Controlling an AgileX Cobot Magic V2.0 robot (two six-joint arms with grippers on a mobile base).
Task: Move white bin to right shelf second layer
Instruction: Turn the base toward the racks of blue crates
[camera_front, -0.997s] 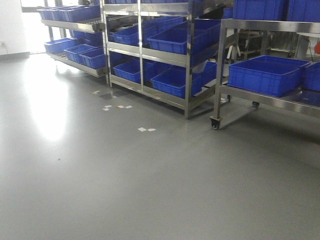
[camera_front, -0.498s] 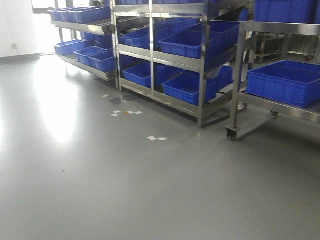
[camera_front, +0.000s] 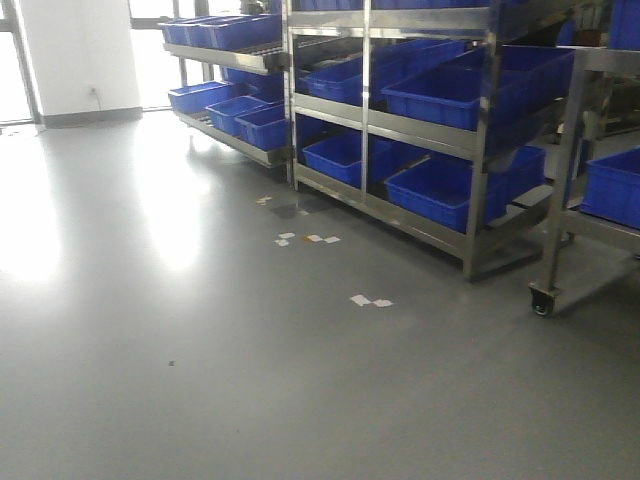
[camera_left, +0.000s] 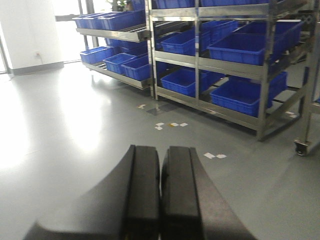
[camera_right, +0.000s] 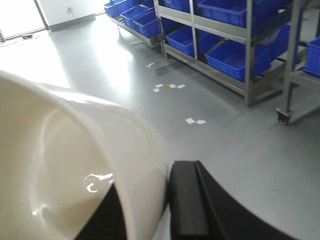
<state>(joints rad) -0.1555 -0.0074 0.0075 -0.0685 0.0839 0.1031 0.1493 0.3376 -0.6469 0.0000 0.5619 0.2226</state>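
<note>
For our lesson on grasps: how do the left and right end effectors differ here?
The left end effector has its jaws pressed together on nothing; the right end effector clamps the white bin by its wall. Both left jaws show fully; the bin hides most of one right jaw. Both are black.

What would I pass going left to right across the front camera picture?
White wall → low rack of blue crates → tall steel rack → wheeled cart.
</note>
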